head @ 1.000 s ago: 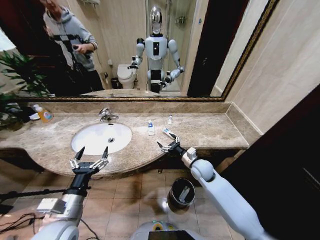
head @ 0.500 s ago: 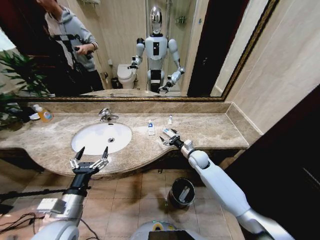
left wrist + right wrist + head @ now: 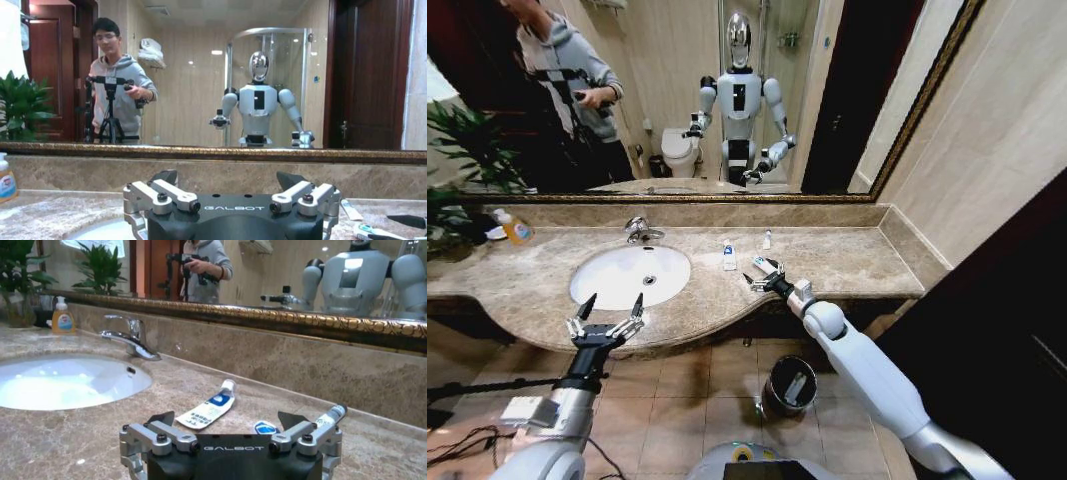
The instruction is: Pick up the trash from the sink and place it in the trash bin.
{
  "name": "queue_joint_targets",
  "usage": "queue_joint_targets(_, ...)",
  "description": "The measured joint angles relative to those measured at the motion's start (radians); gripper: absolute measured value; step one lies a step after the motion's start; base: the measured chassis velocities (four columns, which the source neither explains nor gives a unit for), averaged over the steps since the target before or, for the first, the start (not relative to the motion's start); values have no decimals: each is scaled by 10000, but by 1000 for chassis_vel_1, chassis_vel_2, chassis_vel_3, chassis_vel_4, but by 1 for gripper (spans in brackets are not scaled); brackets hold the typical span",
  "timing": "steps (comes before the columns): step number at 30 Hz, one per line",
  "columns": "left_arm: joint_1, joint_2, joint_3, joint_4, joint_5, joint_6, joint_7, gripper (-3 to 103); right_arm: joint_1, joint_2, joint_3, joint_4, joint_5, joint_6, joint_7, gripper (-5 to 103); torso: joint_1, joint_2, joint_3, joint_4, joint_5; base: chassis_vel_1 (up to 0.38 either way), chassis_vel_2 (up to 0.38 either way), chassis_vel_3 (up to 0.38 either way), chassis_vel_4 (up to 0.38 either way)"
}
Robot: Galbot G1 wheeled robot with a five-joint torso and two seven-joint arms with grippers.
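The white oval sink (image 3: 607, 285) is set in the marble countertop (image 3: 847, 260). To its right on the counter lie pieces of trash: a white and blue tube (image 3: 728, 256) (image 3: 209, 411), a small white tube (image 3: 767, 239) (image 3: 330, 416) and a blue-labelled item (image 3: 763, 265) (image 3: 265, 428). My right gripper (image 3: 764, 276) (image 3: 227, 419) hovers open just over the blue-labelled item, its fingers either side of it. At the counter's front edge, before the sink, my left gripper (image 3: 609, 312) (image 3: 227, 177) is held open and holds nothing. The dark trash bin (image 3: 777, 372) stands on the floor below, with something white inside.
A chrome faucet (image 3: 639, 229) rises behind the sink. An orange bottle (image 3: 515, 228) and a plant (image 3: 462, 150) stand at the far left. A mirror backs the counter and a wall closes the right end. Tiled floor (image 3: 687, 385) lies under the counter.
My right gripper has moved from the counter's front edge forward over the counter to the blue-labelled item. The left arm has not moved.
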Motion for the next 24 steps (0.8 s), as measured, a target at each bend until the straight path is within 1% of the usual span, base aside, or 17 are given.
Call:
queue_joint_targets(15,0,0,0,0,0,0,0,100,290,37,-211,-389,-1,-41,-114,100,0,0,0,0,0,0,0,0,0)
queue_joint_targets(18,0,0,0,0,0,0,0,100,479,93,-249,-610,-1,-40,-118,100,0,1,0,0,0,0,0,0,0)
queue_joint_targets(24,0,0,0,0,0,0,0,100,1020,366,-231,-1730,-174,74,-135,100,0,0,0,1,1,0,0,0,0)
